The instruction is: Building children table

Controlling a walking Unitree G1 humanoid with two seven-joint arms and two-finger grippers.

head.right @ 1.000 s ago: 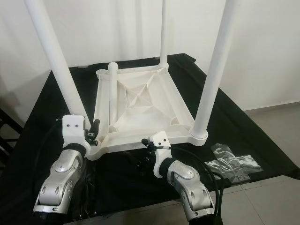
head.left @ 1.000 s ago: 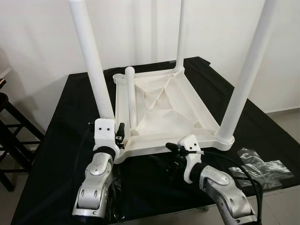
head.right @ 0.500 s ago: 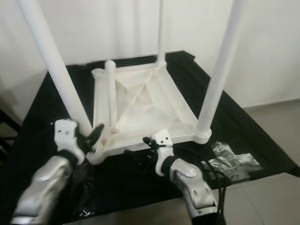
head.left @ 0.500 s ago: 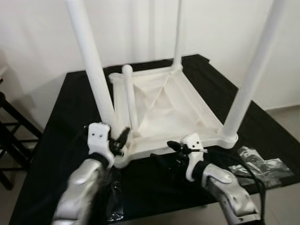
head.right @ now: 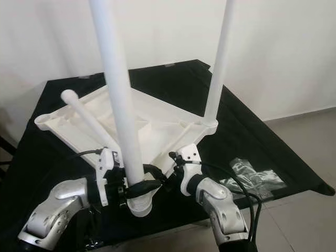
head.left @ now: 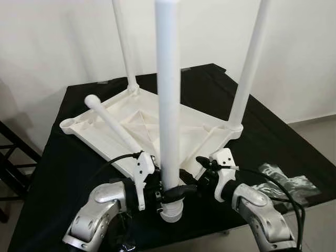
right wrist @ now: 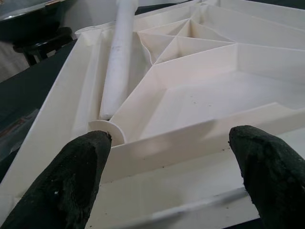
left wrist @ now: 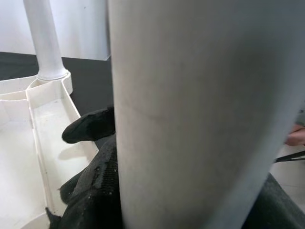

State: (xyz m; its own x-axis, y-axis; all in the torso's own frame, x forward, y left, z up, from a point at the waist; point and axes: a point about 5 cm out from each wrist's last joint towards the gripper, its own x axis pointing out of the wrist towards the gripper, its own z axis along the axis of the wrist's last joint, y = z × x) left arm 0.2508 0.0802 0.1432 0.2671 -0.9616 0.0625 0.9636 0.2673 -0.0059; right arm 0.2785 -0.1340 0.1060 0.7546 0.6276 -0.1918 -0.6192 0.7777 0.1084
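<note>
A: What is lying on the black table [head.left: 68, 173]?

B: The white tabletop [head.left: 152, 128] is lying upside down on it, turned so 1 corner is pointing at the robot. 3 legs are standing in corner sockets. The near leg [head.left: 169, 105] is rising at the closest corner, the right leg [head.left: 249, 58] and the far leg [head.left: 123, 44] are standing behind it. A 4th, loose leg [head.left: 113, 128] is lying slantwise inside the tabletop, its rounded end pointing toward the empty socket [head.left: 68, 125] at the robot's left.

A: Which relation is deciding the coming move?

B: Probably the loose leg's long axis. It is running from near the left gripper [head.left: 176, 193] out toward the empty corner, so the left arm is sitting nearer to it.

A: How are the arms posing?

B: Both forearms are reaching low toward the near corner. The left gripper is wrapping its black fingers [left wrist: 88, 129] around the base of the near leg, gripping it. The right gripper [right wrist: 171, 186] is hovering spread wide over the tabletop rim, holding nothing.

A: Anything smaller?

B: A crumpled plastic bag [head.left: 286, 181] is lying at the table's right edge.
</note>
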